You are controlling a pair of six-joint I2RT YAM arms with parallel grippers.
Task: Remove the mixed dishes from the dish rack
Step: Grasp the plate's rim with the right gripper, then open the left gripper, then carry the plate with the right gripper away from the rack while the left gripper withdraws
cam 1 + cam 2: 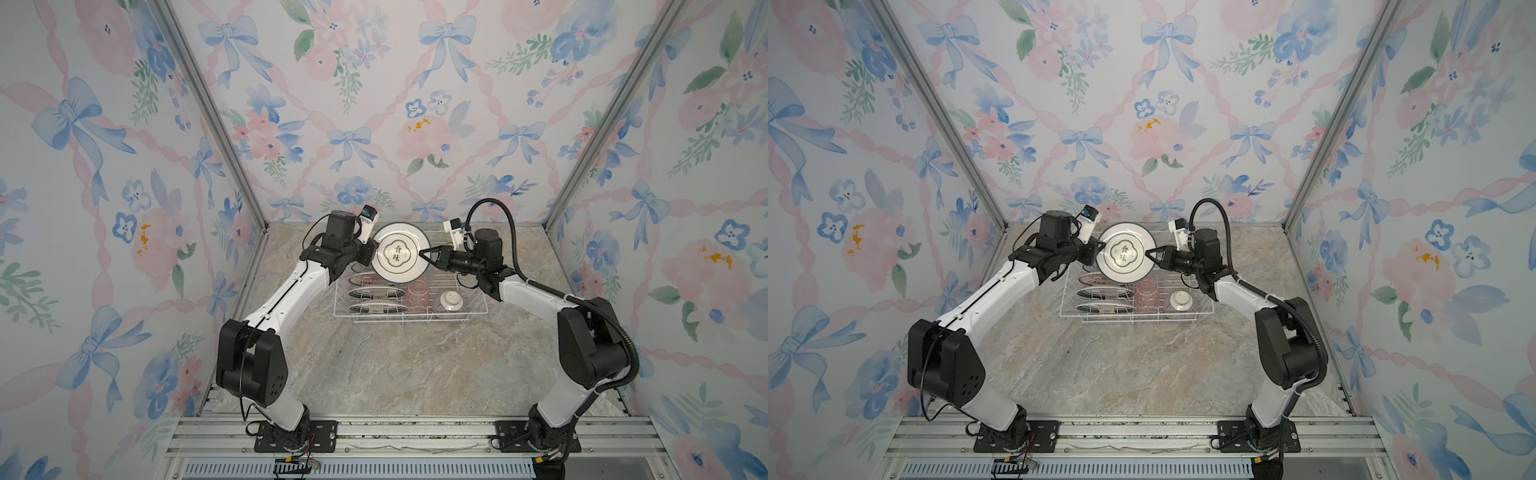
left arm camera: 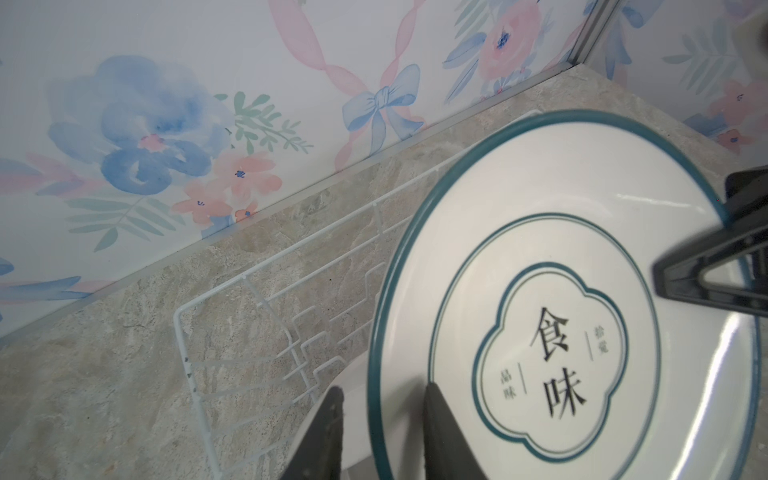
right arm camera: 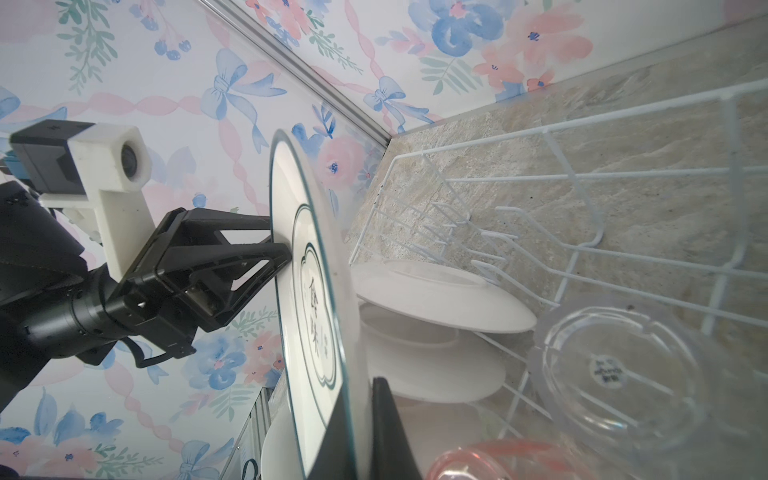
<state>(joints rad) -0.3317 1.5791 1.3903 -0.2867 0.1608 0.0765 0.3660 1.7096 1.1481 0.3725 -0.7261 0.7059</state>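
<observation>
One held: round white teal-rimmed plate [image 1: 401,254].
Right tool [image 1: 423,252]: pinching 3 o'clock rim.
Left tool [image 1: 372,254]: spread at 9 o'clock.

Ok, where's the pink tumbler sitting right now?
In both top views the pink tumbler stands in the dish rack, mid-rack, between the racked plates on the left and the upturned bowl on the right.

Loads of free room on the marble tabletop [image 1: 395,365] in front of the dish rack [image 1: 478,311]. Over the rack's back half it's tight. The lifted plate [image 1: 401,253], left gripper [image 1: 371,254] and right gripper [image 1: 424,253] block it, with standing plates [image 1: 376,293] and a pink tumbler [image 1: 417,295] underneath.
</observation>
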